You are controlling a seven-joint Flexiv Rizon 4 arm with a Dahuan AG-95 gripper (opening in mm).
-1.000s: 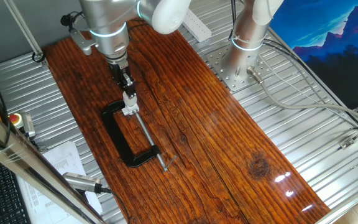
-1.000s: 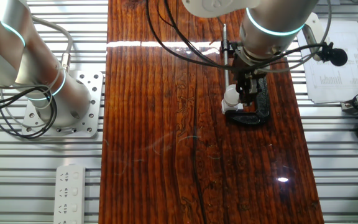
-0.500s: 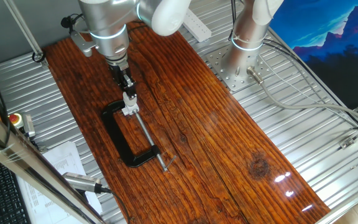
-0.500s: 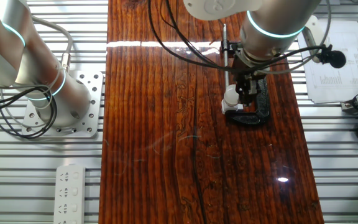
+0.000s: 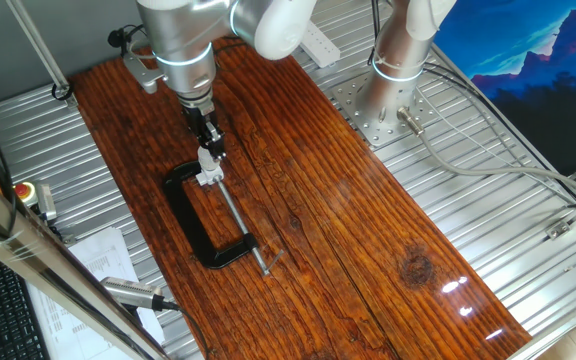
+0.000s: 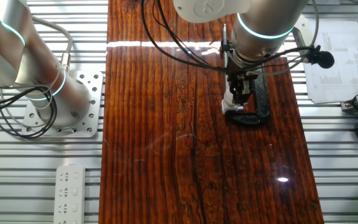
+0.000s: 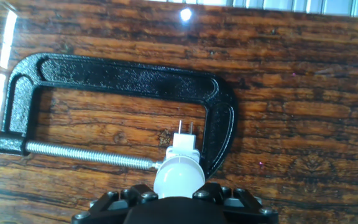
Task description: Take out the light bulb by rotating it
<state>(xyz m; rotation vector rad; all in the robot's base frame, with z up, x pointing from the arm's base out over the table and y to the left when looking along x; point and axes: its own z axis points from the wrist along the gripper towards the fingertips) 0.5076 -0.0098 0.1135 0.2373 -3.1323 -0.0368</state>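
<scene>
The light bulb (image 7: pixel 179 176) is a small whitish dome seated in a white socket block (image 7: pixel 184 145), which is held in the mouth of the black C-clamp (image 7: pixel 123 76) by its steel screw (image 7: pixel 86 155). My gripper (image 7: pixel 178 194) is shut on the bulb, with a black finger on each side of it. In one fixed view the gripper (image 5: pixel 206 142) points down at the bulb (image 5: pixel 206 158) above the clamp (image 5: pixel 181 215). In the other fixed view the gripper (image 6: pixel 236 93) covers most of the bulb (image 6: pixel 230 100).
The clamp lies flat on a dark wooden board (image 5: pixel 348 220), its screw handle (image 5: pixel 264 264) pointing towards the board's middle. A second arm's base (image 5: pixel 393 70) stands on the metal table beside the board. A power strip (image 6: pixel 70 186) lies off the board.
My hand has shifted a little sideways and down. The bulb still sits on the socket block, and the clamp has not moved.
</scene>
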